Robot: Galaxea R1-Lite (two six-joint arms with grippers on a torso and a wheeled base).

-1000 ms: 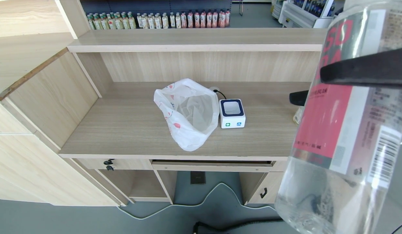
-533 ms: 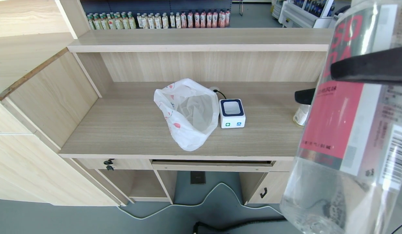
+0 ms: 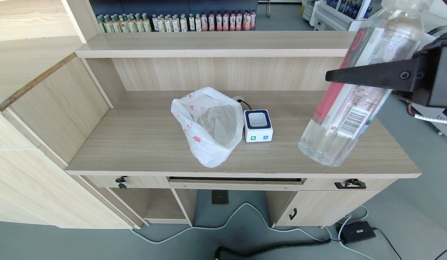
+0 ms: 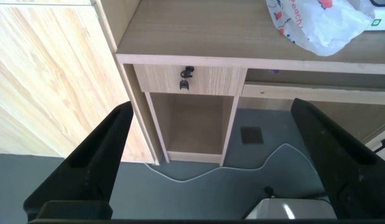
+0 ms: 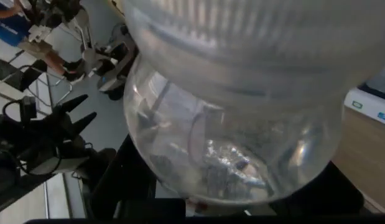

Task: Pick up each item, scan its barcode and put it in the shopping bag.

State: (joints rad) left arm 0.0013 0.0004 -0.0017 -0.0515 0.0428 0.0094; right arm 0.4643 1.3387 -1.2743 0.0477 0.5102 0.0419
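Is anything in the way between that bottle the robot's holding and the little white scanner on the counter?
Nothing visible. The right gripper holds the bottle tilted above the counter's right part, with bare wood between it and the scanner. The bag lies beyond the scanner.

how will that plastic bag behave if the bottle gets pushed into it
Probably floppy: the bag is thin, crinkled film, slumped on the counter with its mouth sagging open. Likely very light, so a push from the bottle may slide it rather than open it. Nothing seems to pin it down, so its mouth could fold shut.
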